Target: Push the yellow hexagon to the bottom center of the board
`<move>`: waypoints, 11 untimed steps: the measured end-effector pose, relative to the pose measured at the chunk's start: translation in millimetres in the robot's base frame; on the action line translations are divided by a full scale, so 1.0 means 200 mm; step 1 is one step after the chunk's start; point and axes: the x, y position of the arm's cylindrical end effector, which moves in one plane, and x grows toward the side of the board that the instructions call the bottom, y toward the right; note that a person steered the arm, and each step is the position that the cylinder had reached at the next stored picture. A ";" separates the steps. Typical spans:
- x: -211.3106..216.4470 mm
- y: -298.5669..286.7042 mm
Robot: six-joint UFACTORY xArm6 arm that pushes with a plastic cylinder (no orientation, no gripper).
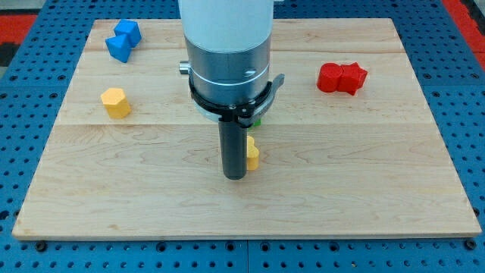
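Note:
A yellow hexagon block (116, 101) lies at the view's left, mid-height on the wooden board (364, 189). My tip (235, 176) rests near the board's middle, well to the right of and below that hexagon. A second yellow block (252, 154) touches the rod's right side, mostly hidden, so its shape is unclear. A sliver of a green block (258, 120) shows behind the arm's collar.
Two blue blocks (122, 40) sit together at the view's top left. Two red blocks (342, 77) sit together at the upper right. The arm's grey and white body (227, 53) hides the board's top centre.

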 end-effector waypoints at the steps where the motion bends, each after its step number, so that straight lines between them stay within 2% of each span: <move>1: 0.00 -0.01; 2: 0.01 -0.46; 3: 0.00 -1.03; 4: -0.44 -1.33; 5: -0.80 -1.28; 6: -0.79 -0.91; 7: -0.64 -1.04; 8: -0.67 -1.12; 9: -0.56 -0.91; 10: -0.45 -1.02; 11: -0.38 -0.89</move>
